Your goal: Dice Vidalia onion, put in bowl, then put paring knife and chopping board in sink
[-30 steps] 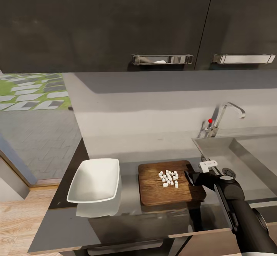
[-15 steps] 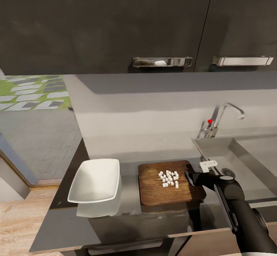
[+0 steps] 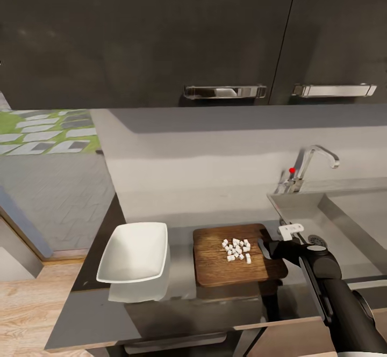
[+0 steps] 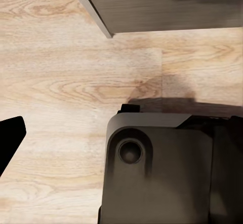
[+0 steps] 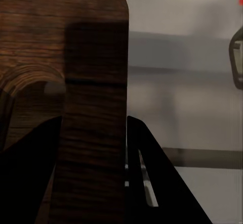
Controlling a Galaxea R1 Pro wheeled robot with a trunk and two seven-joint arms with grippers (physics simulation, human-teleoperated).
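The right end effector pinches the chopping board's right edge; diced onion lies on the board, beside the white bowl on the table. No writing is legible.

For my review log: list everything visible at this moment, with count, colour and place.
diced onion: many bits, pale, on the chopping board
chopping board: one, brown wood, on the countertop between bowl and sink
bowl: one, white, square, on the countertop beside the board
countertop: one, dark grey
sink: one, steel grey, beside the board
tap: one, chrome, red knob, behind the sink
wall cabinets: two doors, dark, overhead
floor: pale wood
right gripper: black, fingers closed on the board's edge
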